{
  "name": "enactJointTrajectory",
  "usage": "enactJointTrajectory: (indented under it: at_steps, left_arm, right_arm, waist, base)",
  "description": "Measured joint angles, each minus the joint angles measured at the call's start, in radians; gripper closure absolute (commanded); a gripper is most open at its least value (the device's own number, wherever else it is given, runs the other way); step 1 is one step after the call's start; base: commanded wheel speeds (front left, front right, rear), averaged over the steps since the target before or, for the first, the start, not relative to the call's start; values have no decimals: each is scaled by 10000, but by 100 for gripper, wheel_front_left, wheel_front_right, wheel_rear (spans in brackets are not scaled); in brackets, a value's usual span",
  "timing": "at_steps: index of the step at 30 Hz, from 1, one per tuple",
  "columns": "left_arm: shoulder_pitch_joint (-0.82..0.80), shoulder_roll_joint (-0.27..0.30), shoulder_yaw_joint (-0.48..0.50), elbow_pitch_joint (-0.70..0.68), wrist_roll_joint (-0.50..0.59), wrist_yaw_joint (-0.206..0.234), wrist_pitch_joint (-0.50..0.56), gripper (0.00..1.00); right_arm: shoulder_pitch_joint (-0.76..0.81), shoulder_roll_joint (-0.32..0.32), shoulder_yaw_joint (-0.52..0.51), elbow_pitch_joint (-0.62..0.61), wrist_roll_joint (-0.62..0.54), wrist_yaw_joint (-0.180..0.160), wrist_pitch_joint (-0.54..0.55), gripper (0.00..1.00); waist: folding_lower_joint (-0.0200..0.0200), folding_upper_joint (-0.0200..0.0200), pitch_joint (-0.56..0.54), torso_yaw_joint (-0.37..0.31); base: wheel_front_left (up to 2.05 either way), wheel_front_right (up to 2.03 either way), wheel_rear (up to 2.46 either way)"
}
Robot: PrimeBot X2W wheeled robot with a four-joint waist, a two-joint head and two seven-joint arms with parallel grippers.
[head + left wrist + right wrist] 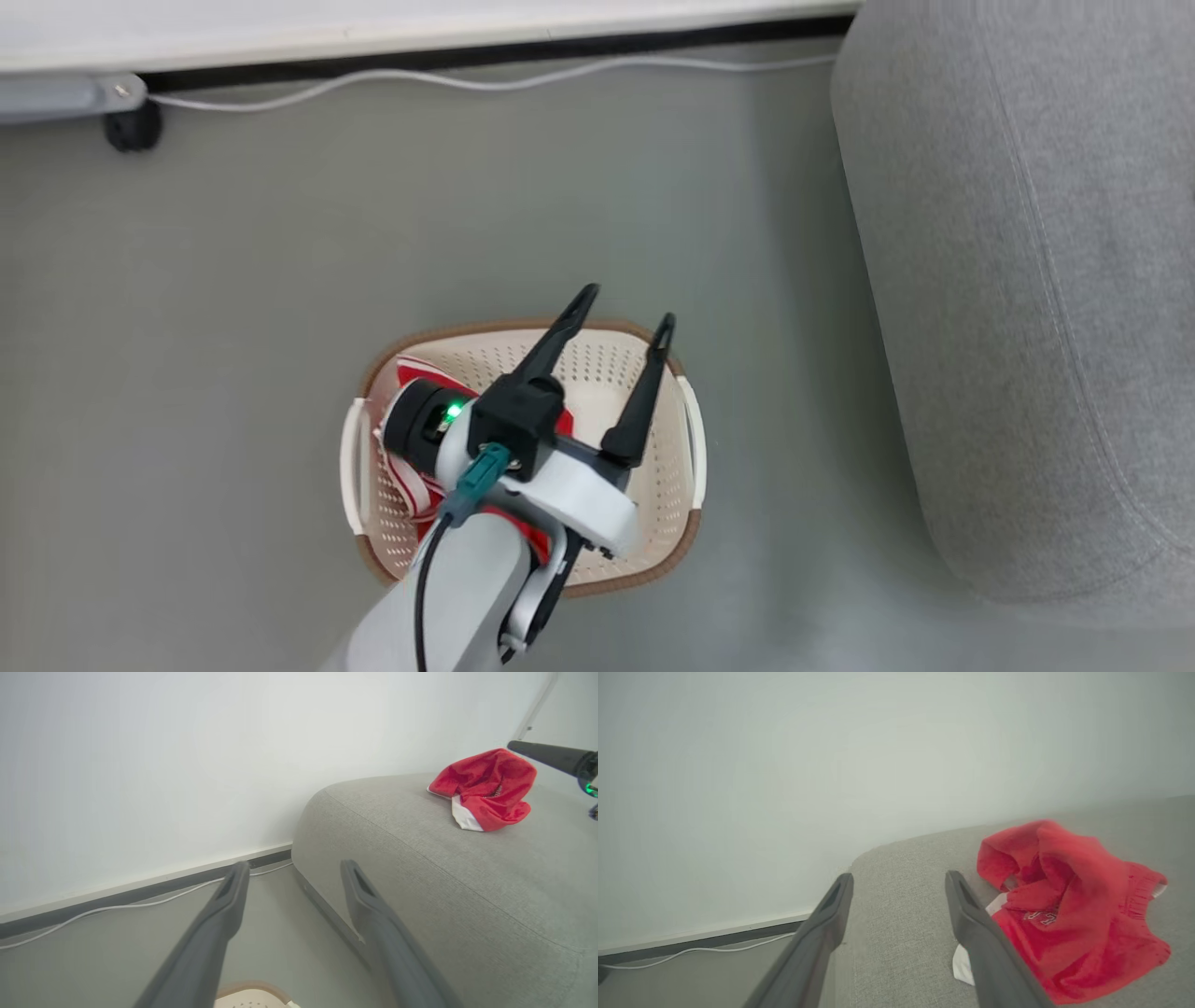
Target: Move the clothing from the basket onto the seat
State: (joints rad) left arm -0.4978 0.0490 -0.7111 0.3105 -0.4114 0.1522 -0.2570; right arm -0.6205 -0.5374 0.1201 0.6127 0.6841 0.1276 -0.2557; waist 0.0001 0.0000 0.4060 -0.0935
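Observation:
The cream basket (pixel 686 537) stands on the grey floor with red, white-striped clothing (pixel 415 378) in its left half, partly hidden by my left arm. My left gripper (pixel 626 306) hangs open above the basket's far rim, with nothing between its fingers; in the left wrist view the same gripper (pixel 295 864) points at the wall above the basket rim (pixel 252 994). Another red garment (pixel 1069 905) with white lettering lies crumpled on the grey seat (pixel 901 933). My right gripper (pixel 899 877) stands open just left of it, holding nothing. The garment (pixel 486 788) and a right finger (pixel 546 756) appear on the seat (pixel 420 858).
The seat (pixel 1027 280) fills the right side, close to the basket. A white cable (pixel 467 82) runs along the dark baseboard at the wall. A black foot (pixel 133 126) of some grey fixture sits at the far left. Bare grey floor surrounds the basket.

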Motion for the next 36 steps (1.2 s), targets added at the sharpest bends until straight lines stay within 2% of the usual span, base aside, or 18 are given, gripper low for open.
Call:
enactJointTrajectory:
  at_steps: [7, 14, 23, 28, 36]
  left_arm:
    - [1140, -23, 1593, -257, 681, 161, 2, 0]
    - [2120, -40, 3219, -336, 1116, 58, 2, 0]
    - [3487, -48, 5110, -485, 1664, -105, 2, 0]
    - [4274, -50, 5628, -807, 1762, -278, 2, 0]
    - [5171, -42, 5827, -1039, 1827, -466, 2, 0]
  right_arm:
    - [801, 345, 132, -1076, -293, 0, 0, 0]
    - [1561, 851, 322, -1952, -876, 0, -2, 0]
    - [2972, 1611, 514, -2738, -1580, 0, 0, 0]
    - [3988, 2073, 311, -3131, -2117, 0, 0, 0]
    - [5060, 2604, 65, -3231, -2681, 0, 0, 0]
  waist:
    - [0, 0, -1048, 599]
    - [0, 0, -1954, 1150]
    - [0, 0, -2946, 1501]
    - [0, 0, -3378, 1568]
    - [0, 0, -3706, 1471]
  base:
    - [0, 0, 0]
    - [0, 0, 0]
    - [0, 0, 0]
    - [0, 0, 0]
    - [0, 0, 0]
